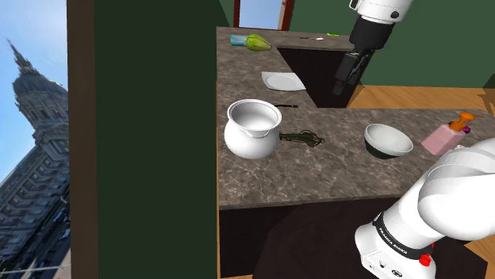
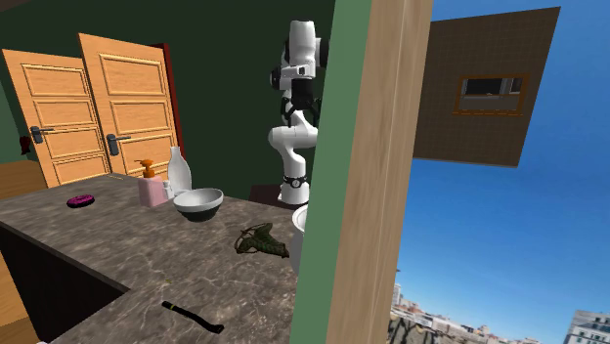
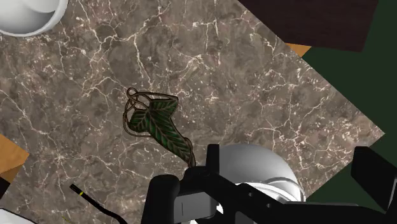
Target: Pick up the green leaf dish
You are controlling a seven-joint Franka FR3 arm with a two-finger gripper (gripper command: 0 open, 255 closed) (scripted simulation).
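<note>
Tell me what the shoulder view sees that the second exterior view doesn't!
Shoulder view extras: a white plate, a green thing far back and a tower outside. Second exterior view extras: two wooden doors and a tall white bottle. Both share the leaf dish, the bowl and the pink soap bottle.

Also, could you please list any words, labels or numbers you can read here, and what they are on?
White lettering on the arm band: too small to read.
Leaf dish: no text.
Soap bottle: no text.
</note>
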